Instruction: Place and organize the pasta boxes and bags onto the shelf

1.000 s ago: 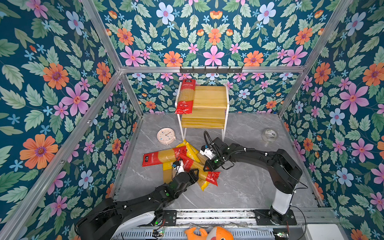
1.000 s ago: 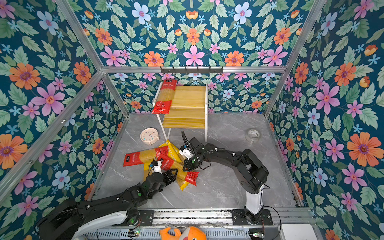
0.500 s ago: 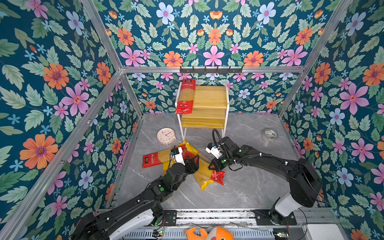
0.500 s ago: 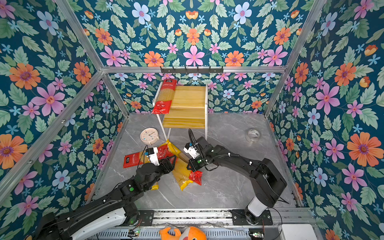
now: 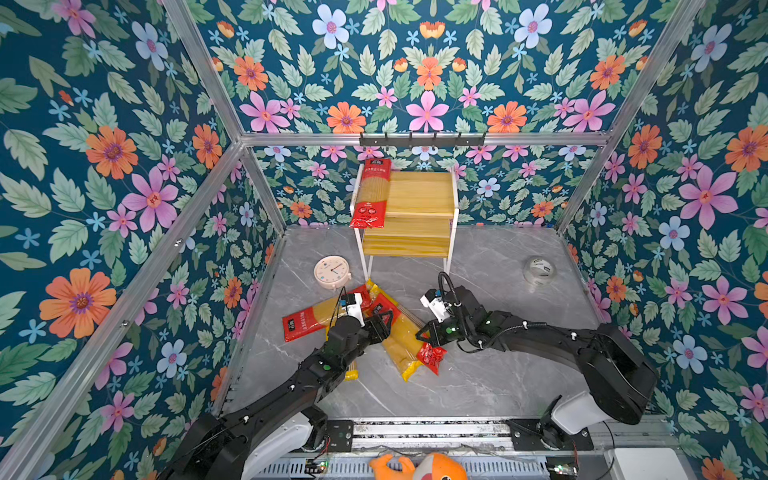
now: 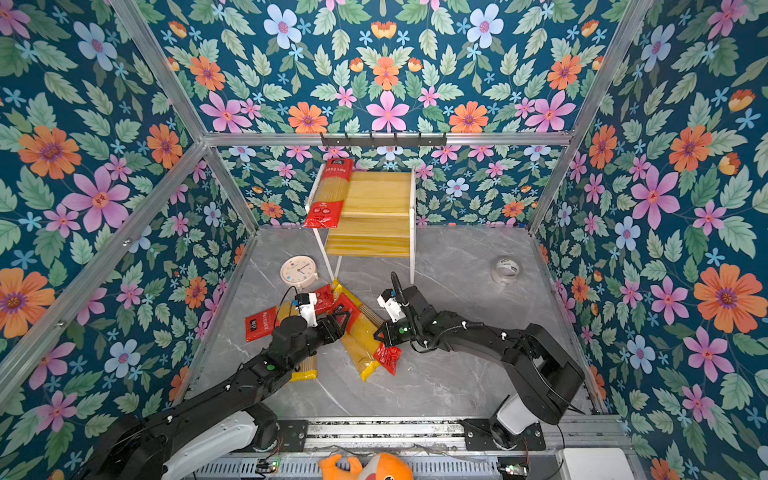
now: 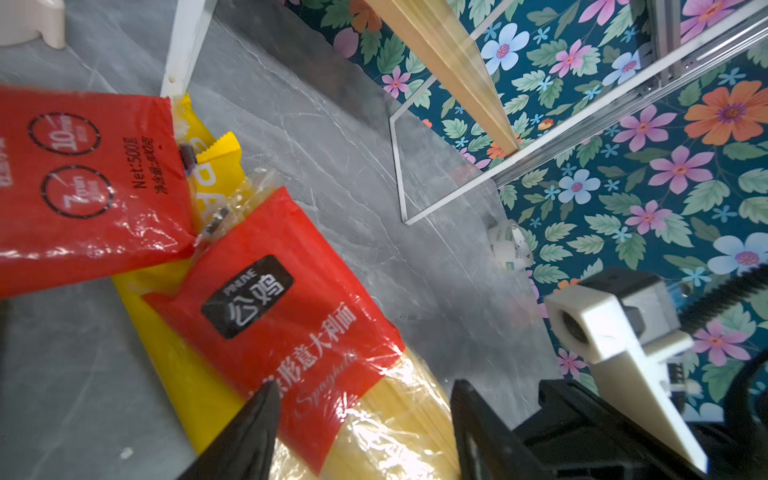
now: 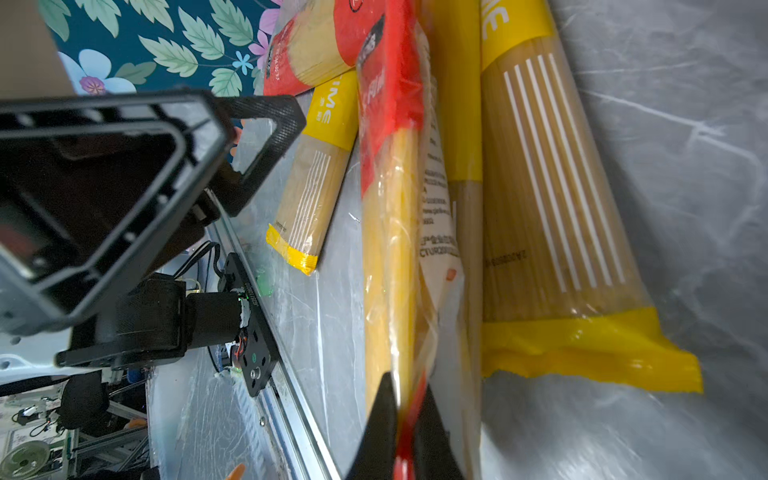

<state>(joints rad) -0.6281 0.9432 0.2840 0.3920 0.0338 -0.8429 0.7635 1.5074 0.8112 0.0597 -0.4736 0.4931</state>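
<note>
Grey marble counter [image 5: 498, 374], boxed by floral walls [image 5: 104, 166] on alu frame [image 5: 291, 139]; black hook rail [image 5: 422, 140] on back beam. Shelf [image 5: 419, 195] at back centre; shelved pkt [image 5: 372, 191], red, on top tier, L side, overhanging the front. Clock [image 5: 331, 271] just beside shelf's front-L leg; tape roll [image 5: 539, 271] well apart, R side. Pile [image 6: 361, 336] of red + yellow pkts on counter right in front of shelf; one yellow end touches that leg. R tool [image 8: 405, 399] pressed together on red end of held pkt [image 8: 386, 228], which lies atop the pile. L tool [image 7: 365, 395] spread at same pkt's other end; contact unclear. L arm [image 5: 316, 370] covers part of pile. Orange plush [image 5: 419, 467] at front edge.
</note>
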